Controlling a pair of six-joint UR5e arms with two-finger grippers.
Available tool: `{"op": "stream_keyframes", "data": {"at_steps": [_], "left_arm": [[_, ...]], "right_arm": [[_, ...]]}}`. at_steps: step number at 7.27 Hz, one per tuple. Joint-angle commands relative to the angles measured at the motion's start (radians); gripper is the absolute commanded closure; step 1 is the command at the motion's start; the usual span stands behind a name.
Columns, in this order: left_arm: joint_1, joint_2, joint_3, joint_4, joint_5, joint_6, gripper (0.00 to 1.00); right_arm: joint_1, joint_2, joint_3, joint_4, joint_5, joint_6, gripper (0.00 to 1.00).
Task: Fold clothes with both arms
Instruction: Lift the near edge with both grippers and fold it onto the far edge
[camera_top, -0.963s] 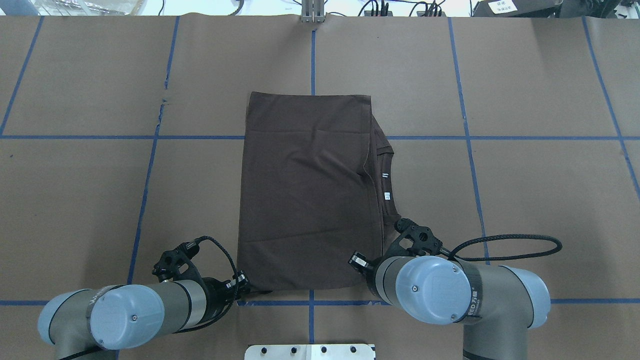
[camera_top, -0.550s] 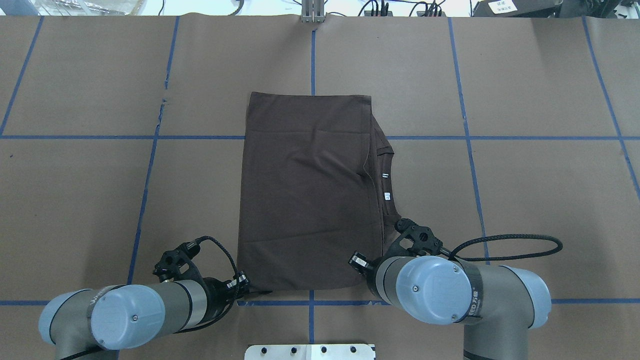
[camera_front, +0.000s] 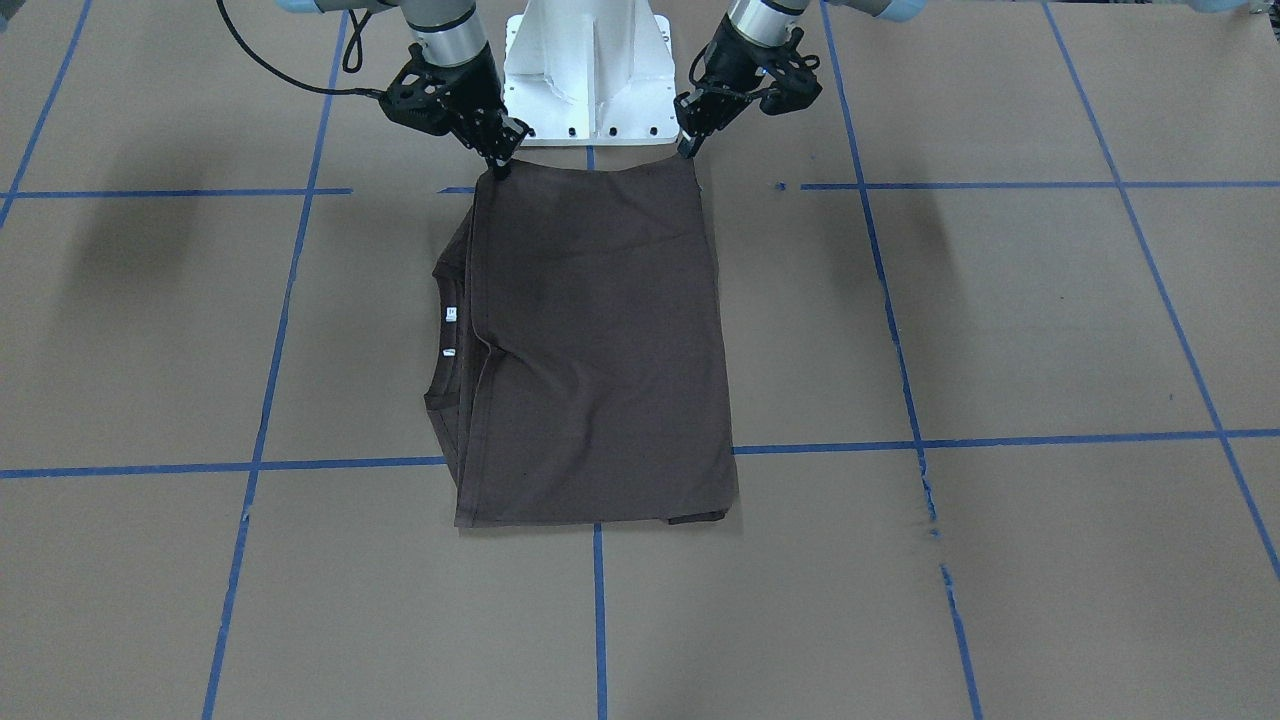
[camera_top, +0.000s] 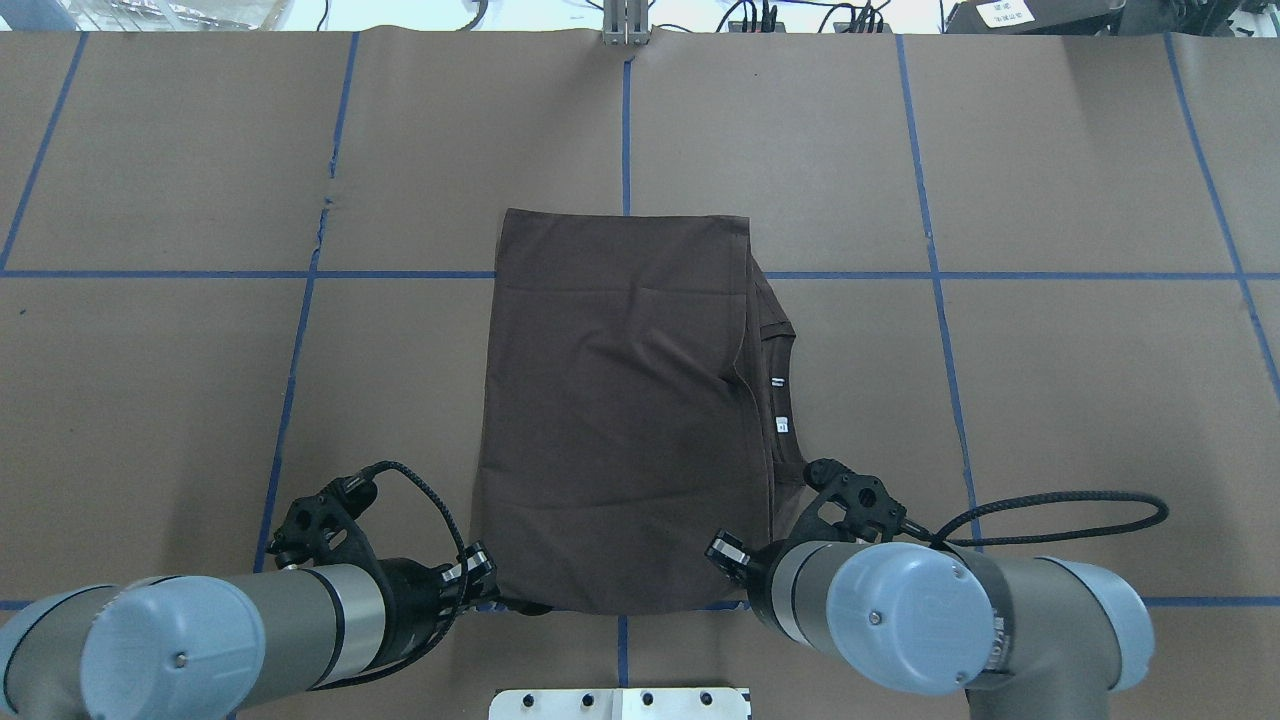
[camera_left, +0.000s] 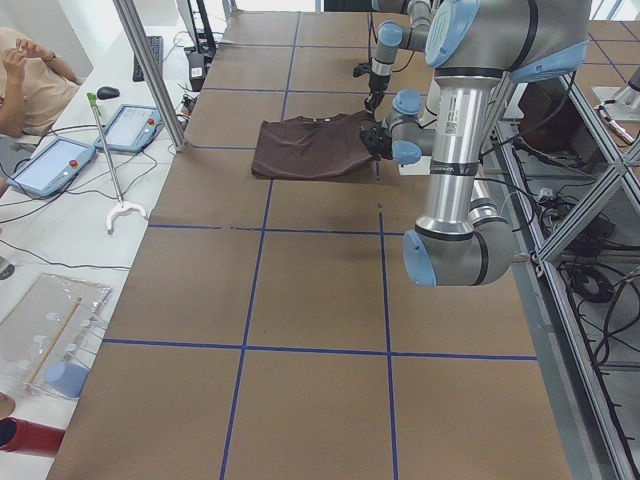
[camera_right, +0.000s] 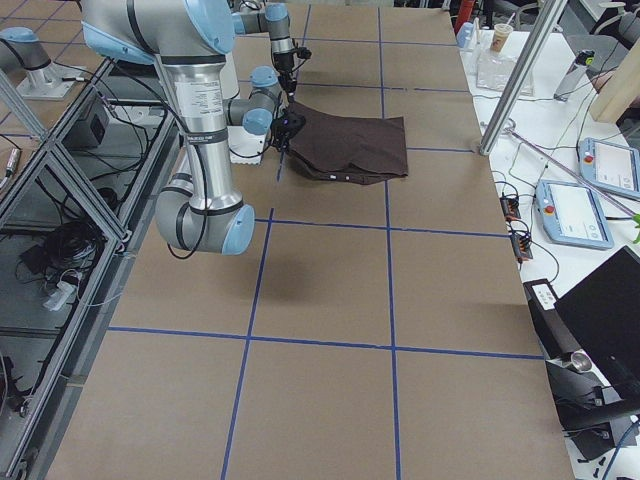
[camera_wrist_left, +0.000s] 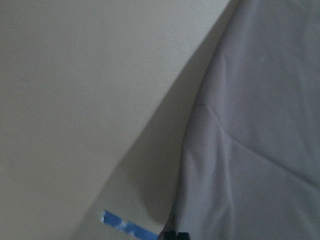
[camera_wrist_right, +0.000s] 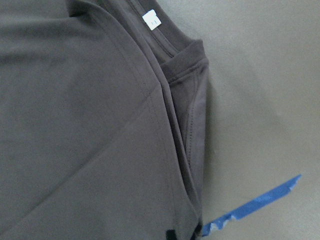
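Note:
The dark brown T-shirt (camera_front: 600, 350) (camera_top: 620, 400) lies folded into a tall rectangle, with its collar and white neck tags (camera_top: 781, 424) showing along its right edge in the overhead view. My left gripper (camera_front: 688, 150) (camera_top: 515, 604) is shut on the near left corner of the shirt. My right gripper (camera_front: 497, 166) is shut on the near right corner; in the overhead view its fingers are hidden under the wrist. The left wrist view shows shirt cloth (camera_wrist_left: 260, 125) beside bare table; the right wrist view shows the folded layers (camera_wrist_right: 75, 125) and a tag (camera_wrist_right: 151, 20).
Brown paper with blue tape grid lines (camera_top: 625, 110) covers the table. The white pedestal base (camera_front: 590, 70) stands just behind the shirt's near edge. A person (camera_left: 25, 75) sits by tablets (camera_left: 55, 165) off the far side.
Both arms have drawn back toward the base, and the shirt has slid with them toward the robot. My left gripper has closed on its near corner; the right gripper's hold is unchanged.

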Motion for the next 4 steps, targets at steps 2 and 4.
{"op": "stream_keyframes", "data": {"at_steps": [2, 4], "left_arm": [[-0.001, -0.020, -0.120, 0.088, -0.005, -0.059, 1.00], [-0.153, -0.088, -0.031, 0.089, -0.008, 0.074, 1.00]], "right_arm": [[0.038, 0.022, 0.123, -0.125, -0.004, 0.072, 1.00], [0.182, 0.131, 0.003, -0.125, 0.013, 0.022, 1.00]]}}
